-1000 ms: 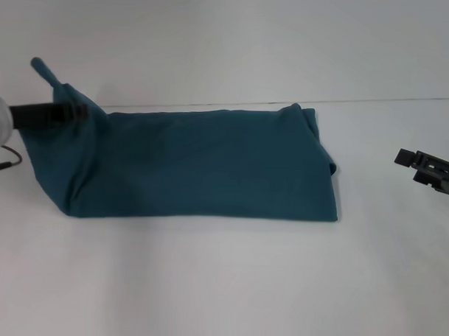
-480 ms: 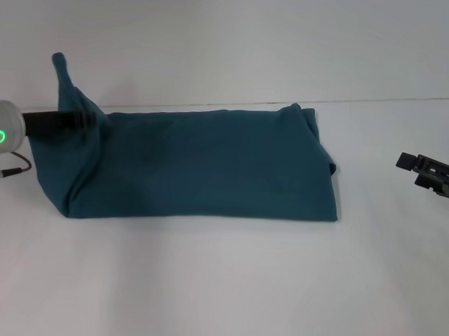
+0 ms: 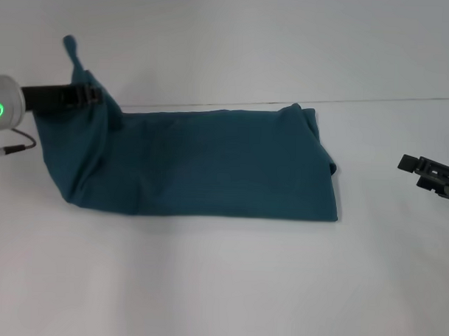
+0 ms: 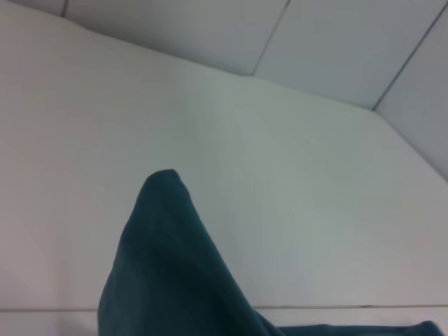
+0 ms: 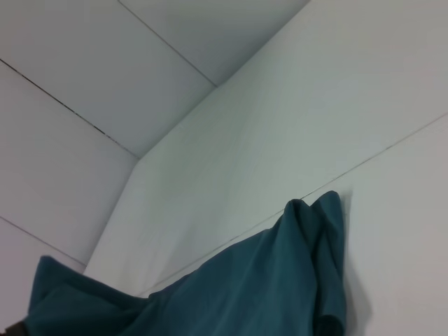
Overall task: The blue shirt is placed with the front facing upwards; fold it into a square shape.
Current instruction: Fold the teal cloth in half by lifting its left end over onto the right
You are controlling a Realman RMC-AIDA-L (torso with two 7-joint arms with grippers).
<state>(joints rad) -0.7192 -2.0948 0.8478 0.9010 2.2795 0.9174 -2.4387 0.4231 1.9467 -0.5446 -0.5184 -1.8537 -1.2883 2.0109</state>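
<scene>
With the left gripper (image 3: 85, 95) clamped on the raised end of the blue shirt (image 3: 210, 164), which is spread toward the idle right gripper (image 3: 420, 169), the fabric should be carried across evenly.

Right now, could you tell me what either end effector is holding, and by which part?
The left end effector pinches the dark teal-blue cotton shirt at its raised left end.
</scene>
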